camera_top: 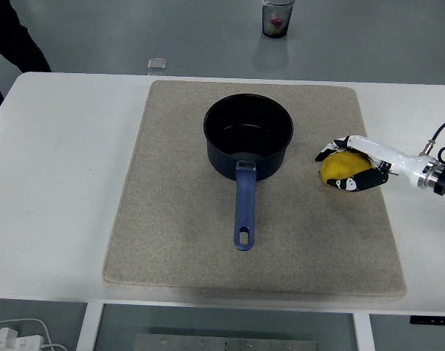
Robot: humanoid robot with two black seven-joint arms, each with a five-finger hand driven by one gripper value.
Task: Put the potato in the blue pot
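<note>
Nearest us ran the front edge of the white bench, and on it lay a beige mat that carried everything for the job, presumably to keep things from sliding on the smooth top.

Moving inward, we met the blue handle of the pot, pointing back toward our side and lying flat over the mat. That kept it out of the line between the potato and the pot's mouth.

Level with the upper part of the handle, on the right part of the mat, sat the yellow potato, near the pot but apart from it. Our right hand reached in from the right edge and had its fingers curled around the potato, some over the far side and some along the near side. We judged this a closed grasp, though from this height we could not tell whether the potato had left the mat. The side-on wrap suited lifting it and carrying it left.

Just beyond stood the blue pot, upright, open and with nothing in it, so the potato was not yet delivered.

Farther back, a small grey block sat at the bench's far edge, and a cup stood on the floor beyond.
</note>
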